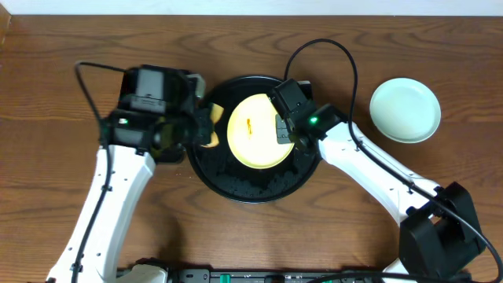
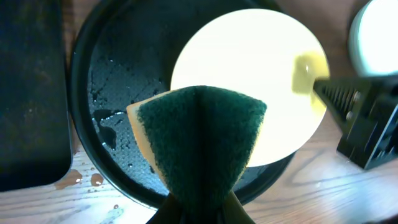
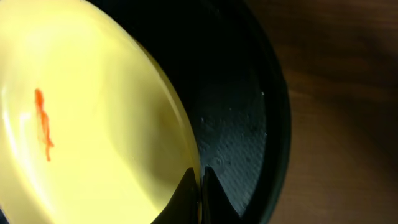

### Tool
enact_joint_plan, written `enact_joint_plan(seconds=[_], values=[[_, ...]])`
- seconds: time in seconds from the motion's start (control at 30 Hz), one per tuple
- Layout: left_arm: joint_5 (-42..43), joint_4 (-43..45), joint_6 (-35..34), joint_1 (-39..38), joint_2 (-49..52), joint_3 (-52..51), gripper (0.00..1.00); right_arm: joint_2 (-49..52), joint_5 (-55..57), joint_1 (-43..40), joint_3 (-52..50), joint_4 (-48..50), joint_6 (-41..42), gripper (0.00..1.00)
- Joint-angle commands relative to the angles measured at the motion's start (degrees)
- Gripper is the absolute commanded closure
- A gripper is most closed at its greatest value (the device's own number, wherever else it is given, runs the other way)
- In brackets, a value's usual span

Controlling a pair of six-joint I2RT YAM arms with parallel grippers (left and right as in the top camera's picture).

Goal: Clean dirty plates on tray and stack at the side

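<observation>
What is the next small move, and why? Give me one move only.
Probably sweep the left claw sideways so its sponge lands on the yellow plate at the orange smear. The sponge hangs over the tray beside the plate, not yet on it, and the right claw pinches the plate's rim, steadying it.

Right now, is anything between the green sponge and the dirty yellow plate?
Nothing visible. The green-and-yellow sponge is beside the round pale yellow plate; its orange smear lies uncovered, and the right gripper pinches only the rim.
</observation>
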Motion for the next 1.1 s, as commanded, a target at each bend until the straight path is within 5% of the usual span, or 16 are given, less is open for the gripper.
enact_joint_plan(seconds=[0.0,0.4,1.07], values=[[-6.7,0.0,0.9,-2.8,1.2,0.5,0.92,0.3,-2.0,-0.9,-3.6,2.4,1.5,0.99],[-6.7,3.2,1.7,-7.8,9.7,0.5,0.93,0.3,-6.6,-2.4,-17.5,19.9,1.5,0.99],[-6.7,4.7,1.8,-14.4,22.1,0.4,0.93,0.3,-6.5,-2.4,-24.8,31.0,3.6,0.99]])
